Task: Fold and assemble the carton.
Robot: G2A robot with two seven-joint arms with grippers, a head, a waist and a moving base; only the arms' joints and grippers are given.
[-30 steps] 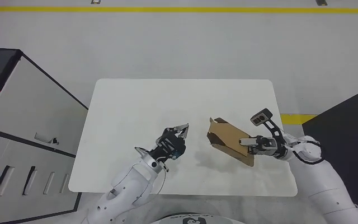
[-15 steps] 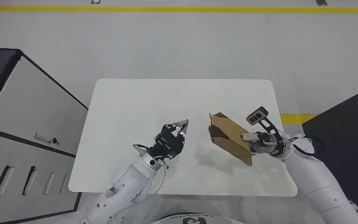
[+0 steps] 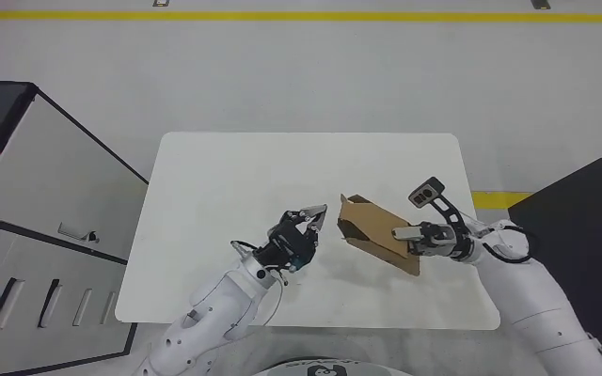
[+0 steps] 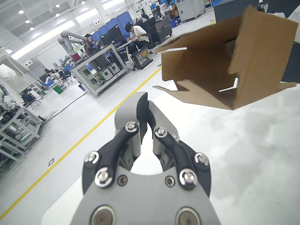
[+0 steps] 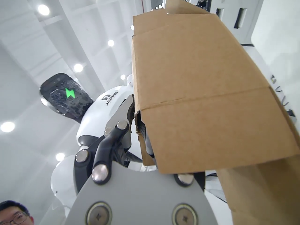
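- Carton [image 3: 379, 235]: part-opened, tilted, on right half of table [image 3: 216, 188]; flaps loose.
- R gripper [image 3: 406, 233]: clenched on carton's end wall. Advise firm hold, open end facing L.
- L gripper [image 3: 315, 214]: pinched closed, empty, near open end. Should press flaps in squarely.

The carton [image 3: 376, 235] [image 4: 225, 71] [image 5: 199, 94] is plain brown cardboard, opened out into a long box with nothing printed on its faces. It hangs tilted over the right half of the desk [image 3: 235, 169]. My right hand [image 3: 403, 232] [image 5: 138, 118] is clamped on the edge of one end wall. The far end gapes open toward my other arm, its flaps unfolded: one stands up and another juts out low. I cannot tell whether its lower edge touches the desk.
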